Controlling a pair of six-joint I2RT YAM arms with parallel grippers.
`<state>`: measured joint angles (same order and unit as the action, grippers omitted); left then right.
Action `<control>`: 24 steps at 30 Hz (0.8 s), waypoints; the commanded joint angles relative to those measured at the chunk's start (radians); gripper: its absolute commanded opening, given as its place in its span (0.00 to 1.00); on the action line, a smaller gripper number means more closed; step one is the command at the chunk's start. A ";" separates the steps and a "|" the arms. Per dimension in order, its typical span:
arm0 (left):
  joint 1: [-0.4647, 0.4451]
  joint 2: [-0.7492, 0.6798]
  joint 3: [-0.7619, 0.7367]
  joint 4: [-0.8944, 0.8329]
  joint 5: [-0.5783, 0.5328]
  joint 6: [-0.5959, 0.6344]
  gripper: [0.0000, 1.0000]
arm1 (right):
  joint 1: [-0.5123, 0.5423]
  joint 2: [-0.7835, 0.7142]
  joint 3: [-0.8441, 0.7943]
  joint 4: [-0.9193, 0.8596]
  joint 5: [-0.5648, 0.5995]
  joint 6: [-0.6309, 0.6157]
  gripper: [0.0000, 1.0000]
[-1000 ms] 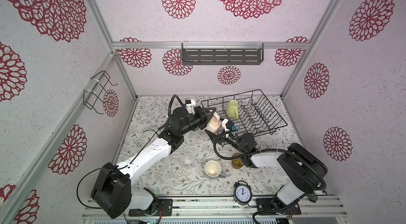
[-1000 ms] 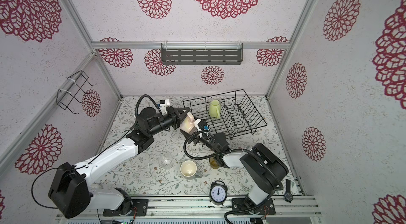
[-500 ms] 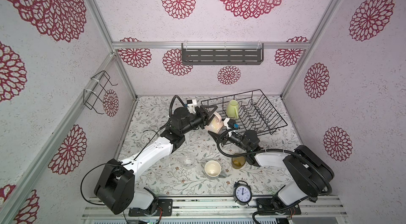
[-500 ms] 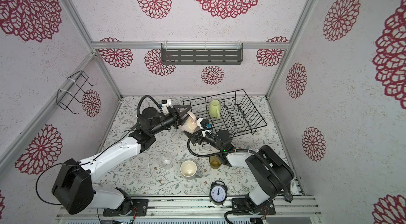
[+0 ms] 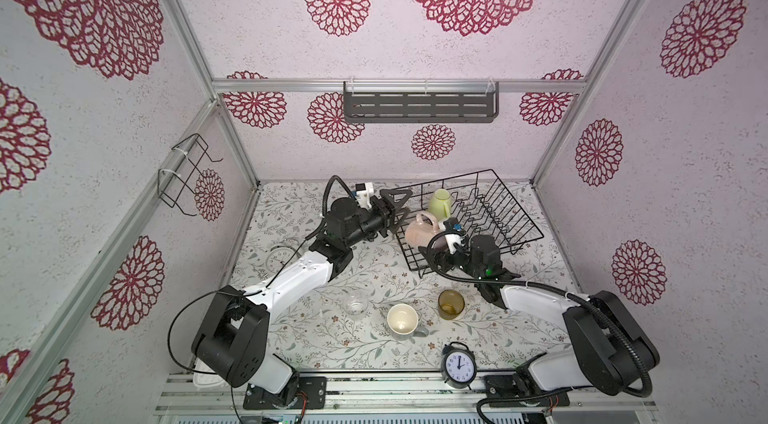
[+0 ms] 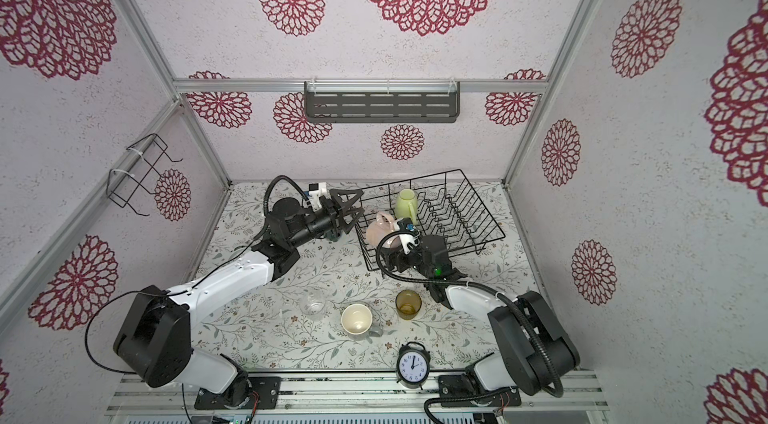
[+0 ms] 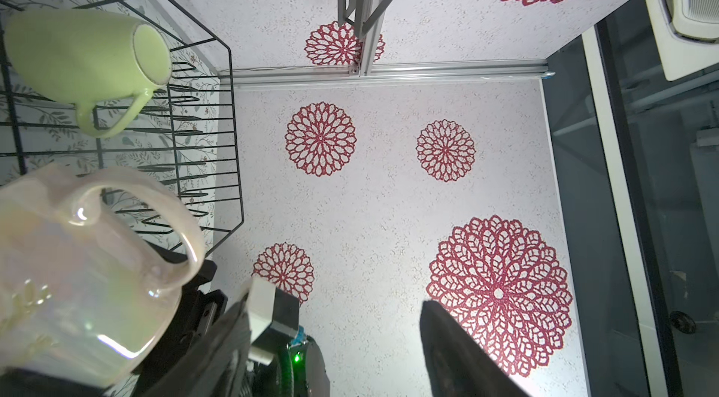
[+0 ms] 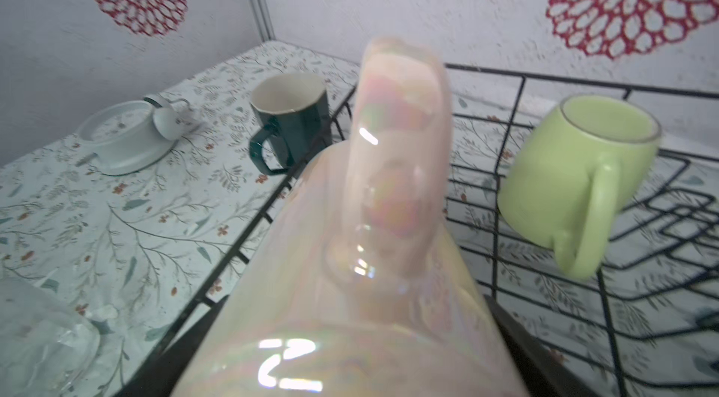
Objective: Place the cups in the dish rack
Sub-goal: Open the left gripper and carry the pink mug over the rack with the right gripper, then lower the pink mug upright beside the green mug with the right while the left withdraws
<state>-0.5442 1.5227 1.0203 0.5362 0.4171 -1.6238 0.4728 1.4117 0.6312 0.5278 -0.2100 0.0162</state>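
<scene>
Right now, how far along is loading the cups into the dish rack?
Done: the green mug lies in the dish rack. In hand: the pink mug sits tilted over the rack's left side, between the fingers of the right gripper; whether it's gripped is unclear. The left gripper is open beside it. Left: the teal mug, clear glass, grey mug and amber glass stand on the table.
</scene>
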 commanded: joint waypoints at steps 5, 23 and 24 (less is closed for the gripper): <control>0.031 -0.064 -0.009 -0.111 -0.018 0.086 0.75 | -0.024 -0.090 0.255 -0.344 0.157 -0.051 0.38; 0.144 -0.429 -0.118 -0.655 -0.277 0.383 0.80 | -0.121 0.178 0.861 -1.180 0.213 -0.024 0.32; 0.148 -0.445 -0.125 -0.672 -0.286 0.386 0.80 | -0.128 0.189 0.873 -1.198 0.213 -0.022 0.32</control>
<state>-0.4103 1.1088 0.9161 -0.0338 0.1875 -1.2842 0.3660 1.6047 1.4181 -0.5907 0.0040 -0.0235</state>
